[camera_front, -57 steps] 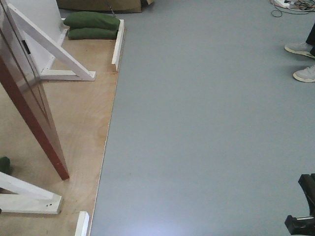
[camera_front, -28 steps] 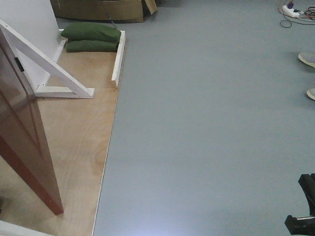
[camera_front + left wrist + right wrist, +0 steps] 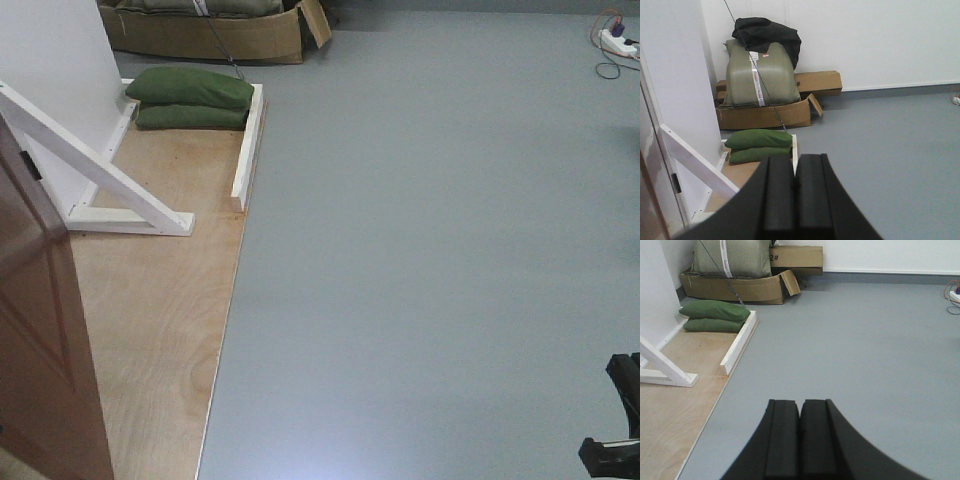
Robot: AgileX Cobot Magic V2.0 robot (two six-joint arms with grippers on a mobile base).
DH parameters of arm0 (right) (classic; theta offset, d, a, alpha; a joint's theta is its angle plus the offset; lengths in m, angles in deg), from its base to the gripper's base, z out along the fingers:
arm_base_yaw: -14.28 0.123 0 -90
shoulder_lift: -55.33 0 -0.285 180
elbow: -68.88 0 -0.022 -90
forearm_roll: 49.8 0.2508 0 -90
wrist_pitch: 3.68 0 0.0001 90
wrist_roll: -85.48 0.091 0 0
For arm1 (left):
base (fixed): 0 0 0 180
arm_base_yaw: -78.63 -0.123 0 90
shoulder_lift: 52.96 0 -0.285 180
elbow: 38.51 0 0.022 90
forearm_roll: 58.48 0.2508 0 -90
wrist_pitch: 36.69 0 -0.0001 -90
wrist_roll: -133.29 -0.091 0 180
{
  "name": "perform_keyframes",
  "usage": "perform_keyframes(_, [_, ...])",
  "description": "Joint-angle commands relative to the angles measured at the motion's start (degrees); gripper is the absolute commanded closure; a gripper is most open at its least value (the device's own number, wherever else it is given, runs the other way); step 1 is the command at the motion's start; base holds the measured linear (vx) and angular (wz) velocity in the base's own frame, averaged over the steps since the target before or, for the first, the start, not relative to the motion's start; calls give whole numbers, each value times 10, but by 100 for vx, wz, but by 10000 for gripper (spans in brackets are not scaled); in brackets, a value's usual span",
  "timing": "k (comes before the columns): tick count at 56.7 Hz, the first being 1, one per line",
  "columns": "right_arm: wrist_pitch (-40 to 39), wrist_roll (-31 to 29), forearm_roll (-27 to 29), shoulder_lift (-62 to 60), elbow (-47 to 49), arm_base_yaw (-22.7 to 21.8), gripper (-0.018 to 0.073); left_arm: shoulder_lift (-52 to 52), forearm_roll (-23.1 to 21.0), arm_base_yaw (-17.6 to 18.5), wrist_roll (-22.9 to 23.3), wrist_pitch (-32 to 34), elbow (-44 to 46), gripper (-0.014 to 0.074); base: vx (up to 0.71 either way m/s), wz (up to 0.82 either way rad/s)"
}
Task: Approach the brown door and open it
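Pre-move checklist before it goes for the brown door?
1. Brown door in view: ok, at the front view's left edge.
2. Door handle located: cannot tell, in no view.
3. Jaws open for a handle: not ok; left gripper and right gripper both shut, empty.
4. White support frame and green sandbags off the grey floor: ok, both on the plywood.

brown door (image 3: pixel 40 370): lower-left corner | white support frame (image 3: pixel 100 178): behind it, on plywood platform (image 3: pixel 165 300) | green sandbags (image 3: pixel 190 98): platform's far end

Bright, even indoor light; soft focus, faint floor (image 3: pixel 420 250) glare.
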Motion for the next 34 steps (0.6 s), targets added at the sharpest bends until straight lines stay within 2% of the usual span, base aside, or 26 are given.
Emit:
perform_keyframes(1, [-47, -5, -2, -3, -2, -1, 559, -8, -5, 1, 4, 46, 10, 600, 30, 2])
perform_keyframes(19, [-47, -5, -2, -3, -2, -1, 559, -8, -5, 1, 4, 46, 10, 600, 24, 0])
perform_keyframes(34, [-45, -5, -2, -3, -2, -1, 559, -8, -5, 1, 4, 46, 10, 600, 11, 1])
